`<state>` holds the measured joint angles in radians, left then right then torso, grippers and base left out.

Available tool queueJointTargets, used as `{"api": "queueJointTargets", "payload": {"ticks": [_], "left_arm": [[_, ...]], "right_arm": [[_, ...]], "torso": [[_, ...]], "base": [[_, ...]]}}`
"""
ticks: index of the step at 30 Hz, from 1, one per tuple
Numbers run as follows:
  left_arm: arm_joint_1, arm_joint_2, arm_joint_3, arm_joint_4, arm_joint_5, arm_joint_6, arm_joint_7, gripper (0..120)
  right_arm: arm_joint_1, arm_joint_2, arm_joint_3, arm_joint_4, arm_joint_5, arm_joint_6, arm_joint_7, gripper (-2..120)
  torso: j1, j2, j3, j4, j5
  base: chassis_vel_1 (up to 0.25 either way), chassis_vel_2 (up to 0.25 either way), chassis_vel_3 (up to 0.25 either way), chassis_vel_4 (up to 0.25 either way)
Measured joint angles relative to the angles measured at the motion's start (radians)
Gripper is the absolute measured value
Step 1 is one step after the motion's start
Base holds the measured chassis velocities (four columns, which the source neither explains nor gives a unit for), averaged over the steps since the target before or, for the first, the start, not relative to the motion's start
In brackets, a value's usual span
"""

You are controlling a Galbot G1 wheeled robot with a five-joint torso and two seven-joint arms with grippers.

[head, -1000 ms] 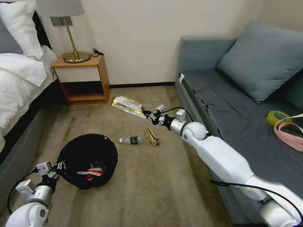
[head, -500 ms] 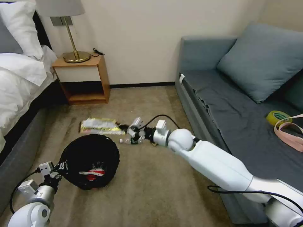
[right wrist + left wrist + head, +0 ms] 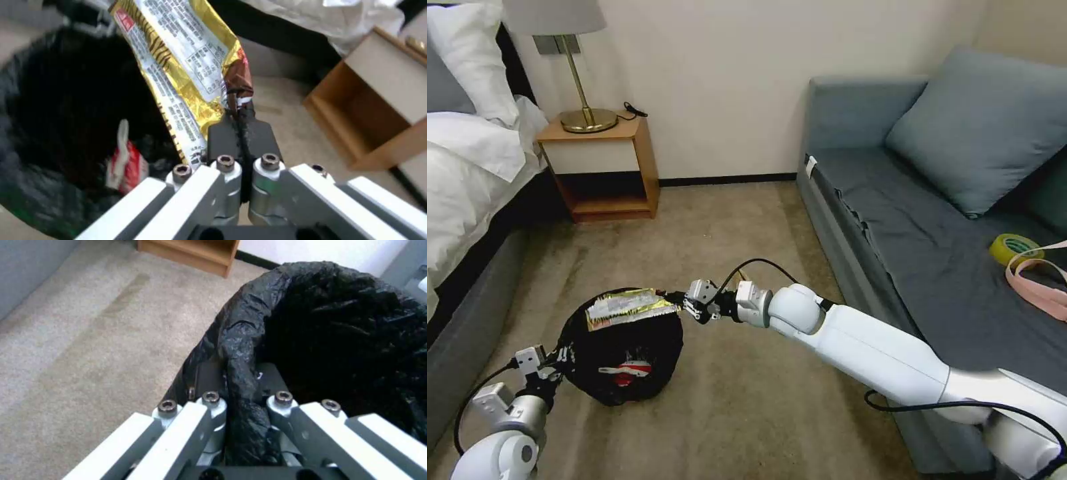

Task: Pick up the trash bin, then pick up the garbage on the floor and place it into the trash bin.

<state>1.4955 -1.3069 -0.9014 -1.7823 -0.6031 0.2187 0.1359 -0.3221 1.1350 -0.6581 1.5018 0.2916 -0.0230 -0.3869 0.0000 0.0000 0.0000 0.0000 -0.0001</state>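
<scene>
Jaws of right gripper (image 3: 240, 125) pinched on crinkly yellow-silver snack wrapper (image 3: 627, 307), long axis stretched flat above round black-bag-lined trash bin (image 3: 620, 343); left gripper (image 3: 242, 386) clamped on bin's near rim, holding it up.

A wrapper (image 3: 624, 308) is held over the bin (image 3: 620, 347); a second wrapper (image 3: 625, 371) lies inside; the nightstand (image 3: 602, 168) stands behind.

The bottle and most of the cardboard piece (image 3: 742, 275) are hidden behind the right arm. The trash bin (image 3: 338, 323) is cut off by the left wrist picture's edge.
</scene>
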Motion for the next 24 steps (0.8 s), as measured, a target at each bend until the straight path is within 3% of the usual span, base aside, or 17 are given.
{"api": "queueJointTargets", "payload": {"ticks": [10,14,17,24], "left_arm": [[-0.001,-0.013,0.004,0.001,0.005,0.002,-0.003,5],[-0.002,-0.019,0.005,0.001,0.007,0.003,-0.003,5],[-0.002,-0.021,0.006,0.004,0.007,0.003,-0.003,5],[-0.006,-0.024,0.008,0.015,0.009,0.003,-0.003,5]], "right_arm": [[0.003,0.074,-0.011,-0.062,-0.260,0.085,-0.017,0],[-0.017,0.111,0.010,-0.109,-0.506,0.182,-0.025,0],[-0.027,0.126,0.026,-0.125,-0.605,0.223,-0.029,0],[-0.039,0.146,0.036,-0.145,-0.696,0.261,-0.029,0]], "torso": [[0.000,0.000,0.000,0.0001,0.0000],[0.000,0.000,0.000,0.0000,0.0000],[0.000,0.000,0.000,0.0000,0.0000],[0.000,0.000,0.000,0.0000,0.0000]], "base": [[0.000,0.000,0.000,0.000],[0.000,0.000,0.000,0.000],[0.000,0.000,0.000,0.000],[0.000,0.000,0.000,0.000]]}}
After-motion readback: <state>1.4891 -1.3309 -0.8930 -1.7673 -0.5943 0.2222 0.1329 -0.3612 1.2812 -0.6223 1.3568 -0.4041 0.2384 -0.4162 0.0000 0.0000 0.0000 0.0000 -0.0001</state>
